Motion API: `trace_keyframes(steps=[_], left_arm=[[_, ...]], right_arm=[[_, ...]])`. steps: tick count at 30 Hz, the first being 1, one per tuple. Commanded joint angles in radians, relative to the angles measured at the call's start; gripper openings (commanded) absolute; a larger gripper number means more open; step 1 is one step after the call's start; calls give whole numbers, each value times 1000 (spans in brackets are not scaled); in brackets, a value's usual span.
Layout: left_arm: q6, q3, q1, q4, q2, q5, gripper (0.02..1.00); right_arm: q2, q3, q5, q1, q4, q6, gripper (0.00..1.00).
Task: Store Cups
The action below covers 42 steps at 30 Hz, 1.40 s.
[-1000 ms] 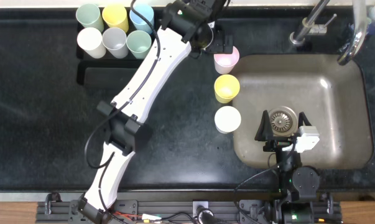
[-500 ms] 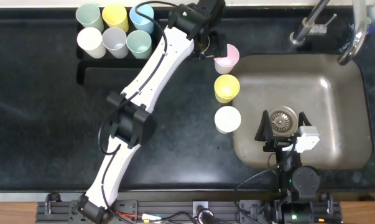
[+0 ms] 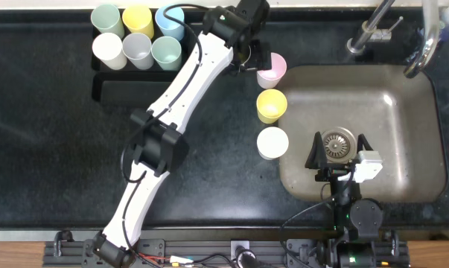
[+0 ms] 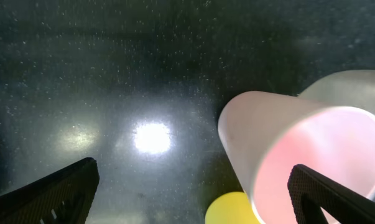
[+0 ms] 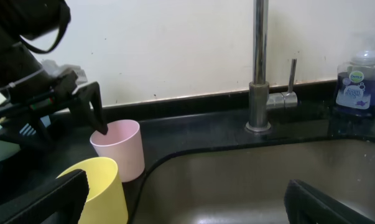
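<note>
A bright glare spot sits on the dark surface [image 4: 81, 74]; the inside of the pink cup [image 4: 262, 143] glows brightly.

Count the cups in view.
9. Six cups stand in the back-left rack; a pink cup, a yellow cup and a white cup line the sink's left edge. Nested ones could be hidden.

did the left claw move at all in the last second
Yes, the left claw moved down, closer to the pink cup beside the sink.
</note>
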Motion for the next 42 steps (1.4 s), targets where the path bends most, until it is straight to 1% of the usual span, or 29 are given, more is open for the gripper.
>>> trace_keyframes(steps=[1, 4, 5, 6, 7, 8, 15, 18, 19, 20, 24, 26, 29, 30, 32, 33, 34, 35, 37, 38, 40, 42], left_arm=[[-13, 19, -5, 2, 28, 6, 1000], [-13, 19, -5, 2, 30, 6, 987], [-13, 19, -5, 2, 31, 6, 901], [-13, 19, -5, 2, 31, 6, 752], [-13, 19, -5, 3, 31, 6, 277], [-12, 19, -5, 4, 31, 6, 36], [-9, 31, 10, 63, -4, 5, 34], [-9, 34, 42, 48, -93, -45, 34], [-9, 34, 58, 28, -129, -66, 34], [-9, 34, 95, -35, -199, -102, 36], [-10, 32, 224, -278, -380, -124, 36], [9, 13, 290, -356, -470, -157, 36], [47, -130, 374, -355, -637, -205, 36], [34, -209, 399, -355, -695, -230, 36], [-35, -430, 462, -347, -831, -286, 36], [-62, -548, 499, -320, -893, -295, 36], [-65, -666, 540, -269, -951, -283, 36], [-61, -795, 591, -187, -1007, -251, 36], [-24, -988, 683, -27, -1072, -150, 36], [-12, -1052, 721, 34, -1083, -103, 36], [-11, -1125, 777, 92, -1080, -30, 36], [-11, -1140, 808, 96, -1051, -9, 36]], right_arm=[[-8, -14, 0, 5, 6, -3, 998], [-8, -14, 0, 5, 6, -3, 998], [-8, -14, 0, 5, 6, -3, 998], [-8, -14, 0, 5, 6, -3, 998], [-8, -14, 0, 5, 6, -3, 998], [-8, -14, 0, 5, 6, -3, 998], [-8, -14, 0, 5, 6, -3, 998], [-8, -14, 0, 5, 6, -3, 998], [-8, -14, 0, 5, 6, -3, 998], [-8, -14, 0, 5, 6, -3, 998], [-8, -14, 0, 5, 6, -3, 998], [-8, -14, 0, 5, 6, -3, 998], [-8, -14, 0, 5, 6, -3, 998], [-8, -14, 0, 5, 6, -3, 998], [-8, -14, 0, 5, 6, -3, 998], [-8, -14, 0, 5, 6, -3, 998], [-8, -14, 0, 5, 6, -3, 998], [-8, -14, 0, 5, 6, -3, 998], [-8, -14, 0, 5, 6, -3, 998], [-8, -14, 0, 5, 6, -3, 998], [-8, -14, 0, 5, 6, -3, 998], [-8, -14, 0, 5, 6, -3, 998]])
